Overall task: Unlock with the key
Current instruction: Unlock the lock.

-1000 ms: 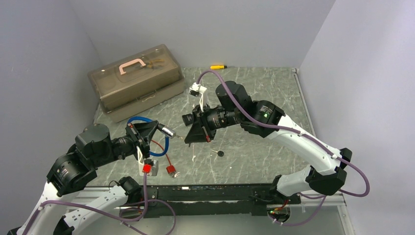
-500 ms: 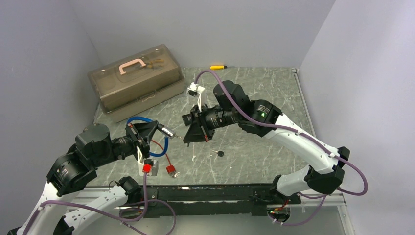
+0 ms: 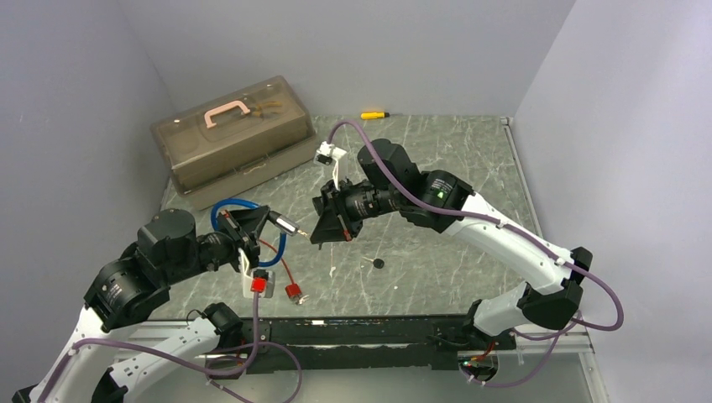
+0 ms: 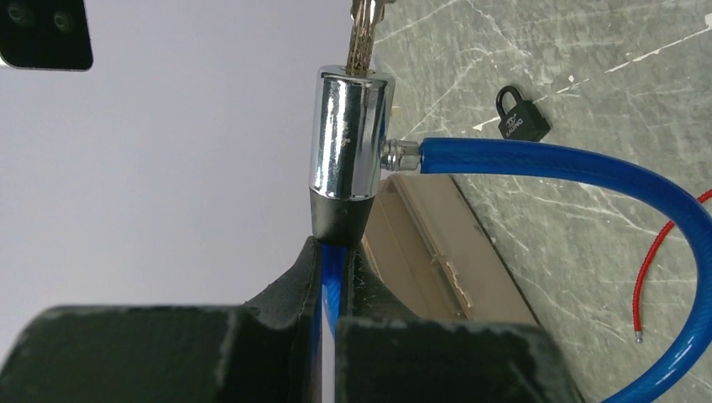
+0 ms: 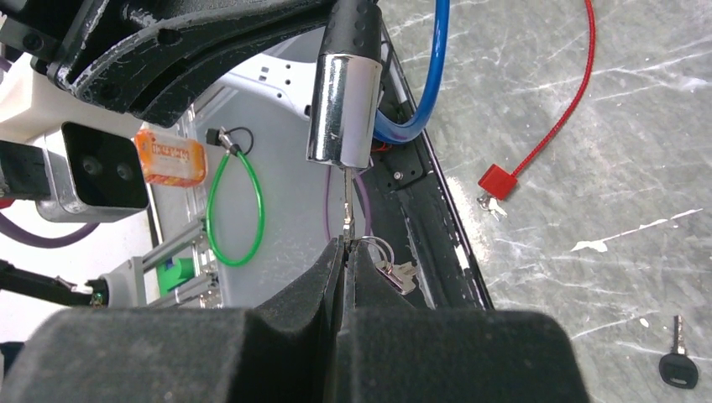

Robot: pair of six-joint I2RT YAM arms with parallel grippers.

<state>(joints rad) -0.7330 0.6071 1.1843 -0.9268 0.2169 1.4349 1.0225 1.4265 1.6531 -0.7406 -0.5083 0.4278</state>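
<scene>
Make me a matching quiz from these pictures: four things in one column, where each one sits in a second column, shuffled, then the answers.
1. blue cable
2. silver key
3. black padlock
4. yellow screwdriver

A. pinched in the right hand
B. at the far edge of the table
C. clamped in the left hand
D. lying flat, shackle shut

Pairs: 1-C, 2-A, 3-D, 4-B

robot lab — grey partitions [image 3: 353, 50], marbled table [image 3: 453, 159]
</scene>
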